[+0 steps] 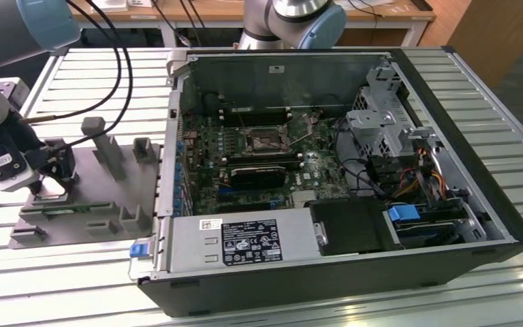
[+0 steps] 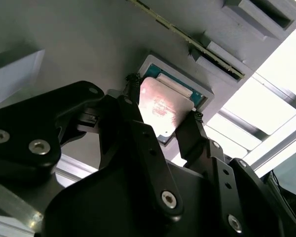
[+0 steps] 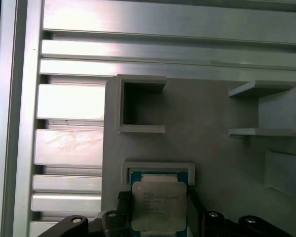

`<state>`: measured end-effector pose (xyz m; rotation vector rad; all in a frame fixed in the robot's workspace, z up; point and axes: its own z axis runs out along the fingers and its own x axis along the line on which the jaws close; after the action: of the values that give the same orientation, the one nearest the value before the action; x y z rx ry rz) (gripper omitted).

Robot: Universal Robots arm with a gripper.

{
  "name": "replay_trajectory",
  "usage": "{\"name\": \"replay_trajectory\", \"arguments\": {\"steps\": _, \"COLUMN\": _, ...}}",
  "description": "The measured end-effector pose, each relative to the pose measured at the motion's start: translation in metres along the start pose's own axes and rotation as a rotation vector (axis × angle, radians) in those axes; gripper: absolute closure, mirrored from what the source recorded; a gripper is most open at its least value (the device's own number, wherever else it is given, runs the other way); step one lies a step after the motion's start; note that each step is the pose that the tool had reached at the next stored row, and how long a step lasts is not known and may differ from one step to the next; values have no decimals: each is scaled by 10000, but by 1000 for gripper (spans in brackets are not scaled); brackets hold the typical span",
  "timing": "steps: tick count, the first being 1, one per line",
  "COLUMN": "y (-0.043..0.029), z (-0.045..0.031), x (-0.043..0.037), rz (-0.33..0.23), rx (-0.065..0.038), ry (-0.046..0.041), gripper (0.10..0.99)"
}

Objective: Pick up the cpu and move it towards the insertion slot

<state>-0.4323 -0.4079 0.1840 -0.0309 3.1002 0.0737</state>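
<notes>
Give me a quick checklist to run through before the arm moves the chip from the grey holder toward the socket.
1. Gripper straddling the chip: ok.
2. Gripper closed against two opposite chip edges: ok, as far as the second wrist view shows.
3. Chip lifted clear of the holder recess: not yet.
4. Socket uncovered, dark centre showing: ok.
5. Computer case open above the board: ok.
</notes>
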Motion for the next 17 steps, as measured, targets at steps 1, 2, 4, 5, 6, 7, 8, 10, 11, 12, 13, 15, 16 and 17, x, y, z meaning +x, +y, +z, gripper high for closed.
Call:
{"name": "replay_trajectory", "arguments": {"steps": 1, "y": 1, "z": -12, "x": -1, "rz": 0, "rx": 0, "ry": 0, "gripper": 549}}
{"name": "replay_trajectory", "arguments": {"steps": 2, "y": 1, "z": -27, "x": -1, "rz": 0, "rx": 2, "ry": 3, "gripper": 549}}
{"name": "replay_trajectory", "arguments": {"steps": 4, "y": 3, "z": -62, "x": -2, "rz": 0, "rx": 3, "ry": 5, "gripper": 549}}
{"name": "replay_trajectory", "arguments": {"steps": 5, "y": 3, "z": -80, "x": -3, "rz": 0, "rx": 3, "ry": 6, "gripper": 549}}
{"name": "replay_trajectory", "arguments": {"steps": 6, "y": 4, "z": -98, "x": -3, "rz": 1, "rx": 3, "ry": 5, "gripper": 549}}
{"name": "replay_trajectory", "arguments": {"steps": 7, "y": 5, "z": -115, "x": -4, "rz": 0, "rx": 3, "ry": 6, "gripper": 549}}
{"name": "replay_trajectory", "arguments": {"steps": 8, "y": 6, "z": -132, "x": -5, "rz": 0, "rx": 3, "ry": 6, "gripper": 549}}
{"name": "replay_trajectory", "arguments": {"steps": 10, "y": 8, "z": -168, "x": -6, "rz": 0, "rx": 3, "ry": 5, "gripper": 549}}
{"name": "replay_trajectory", "arguments": {"steps": 11, "y": 8, "z": -186, "x": -7, "rz": 0, "rx": 2, "ry": 5, "gripper": 549}}
{"name": "replay_trajectory", "arguments": {"steps": 12, "y": 9, "z": -204, "x": -8, "rz": 1, "rx": 3, "ry": 6, "gripper": 549}}
{"name": "replay_trajectory", "arguments": {"steps": 13, "y": 10, "z": -222, "x": -8, "rz": 0, "rx": 3, "ry": 5, "gripper": 549}}
{"name": "replay_trajectory", "arguments": {"steps": 15, "y": 12, "z": -264, "x": -10, "rz": 0, "rx": 2, "ry": 5, "gripper": 549}}
{"name": "replay_trajectory", "arguments": {"steps": 16, "y": 13, "z": -286, "x": -11, "rz": 0, "rx": 3, "ry": 5, "gripper": 549}}
{"name": "replay_trajectory", "arguments": {"steps": 17, "y": 14, "z": -307, "x": -12, "rz": 0, "rx": 2, "ry": 5, "gripper": 549}}
